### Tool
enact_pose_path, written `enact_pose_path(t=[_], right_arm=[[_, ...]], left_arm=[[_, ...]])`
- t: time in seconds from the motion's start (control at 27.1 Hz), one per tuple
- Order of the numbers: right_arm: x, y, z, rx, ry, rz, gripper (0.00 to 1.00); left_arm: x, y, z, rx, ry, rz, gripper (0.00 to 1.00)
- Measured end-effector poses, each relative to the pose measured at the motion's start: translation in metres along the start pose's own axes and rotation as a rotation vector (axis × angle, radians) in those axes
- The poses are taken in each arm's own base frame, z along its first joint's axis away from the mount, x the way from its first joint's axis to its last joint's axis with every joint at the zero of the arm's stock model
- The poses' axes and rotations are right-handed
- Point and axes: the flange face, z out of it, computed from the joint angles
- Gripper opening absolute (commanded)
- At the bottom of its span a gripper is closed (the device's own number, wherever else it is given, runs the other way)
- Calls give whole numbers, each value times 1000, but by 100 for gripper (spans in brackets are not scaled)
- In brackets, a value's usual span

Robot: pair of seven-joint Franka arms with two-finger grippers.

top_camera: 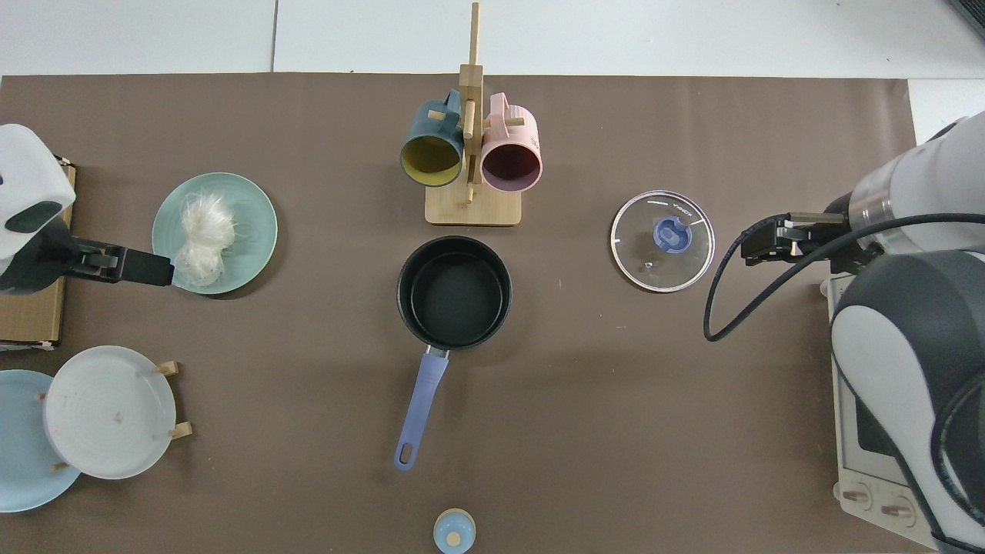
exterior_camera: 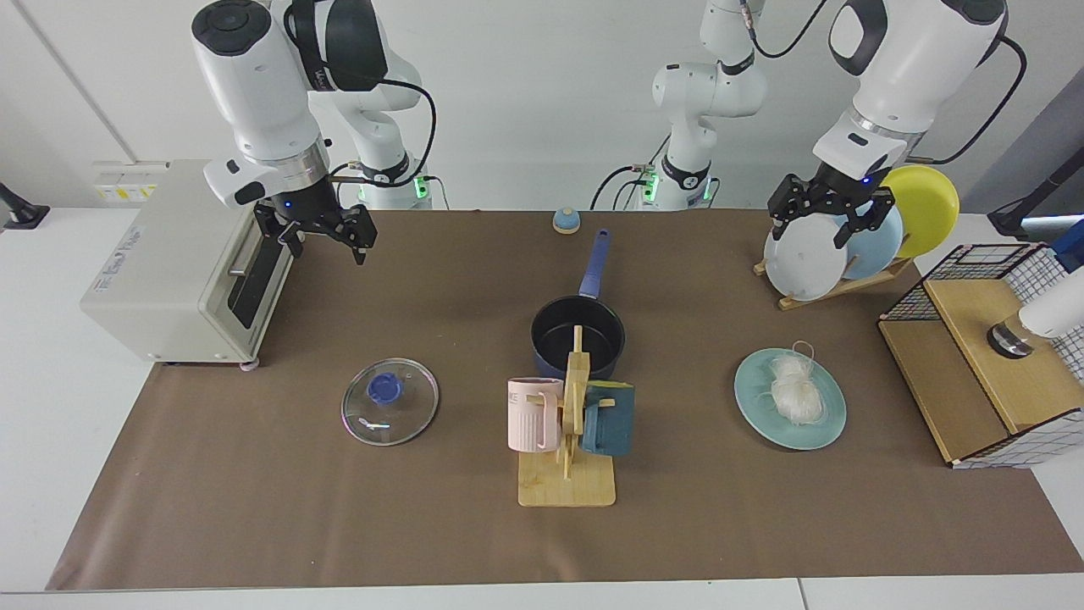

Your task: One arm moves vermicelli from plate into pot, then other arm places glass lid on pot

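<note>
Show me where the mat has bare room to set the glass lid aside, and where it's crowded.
Bare brown mat runs along the camera-side edge, and between the glass lid and the mug rack. More lies between the pot and the plate holding vermicelli. Crowded: pot and mug rack nearly touch in the centre.

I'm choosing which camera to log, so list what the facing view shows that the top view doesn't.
Only the facing view: both arm bases and the yellow plate in the rack.

Only the top view: the whole empty inside of the pot, plus the mug interiors.

Both: vermicelli on the plate, the glass lid flat on the mat, and both end effectors.
</note>
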Motion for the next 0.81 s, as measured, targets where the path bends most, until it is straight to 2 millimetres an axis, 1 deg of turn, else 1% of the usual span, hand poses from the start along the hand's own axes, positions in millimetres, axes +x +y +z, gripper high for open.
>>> enact_pose_path(t=[0.59,0.81], right_arm=[[0,0,0,0,0,0,100],[0,0,0,0,0,0,100]], left_arm=[[-2,2,2,-3,-16,3,100],[-2,-1,2,-3,-20,-2,100]])
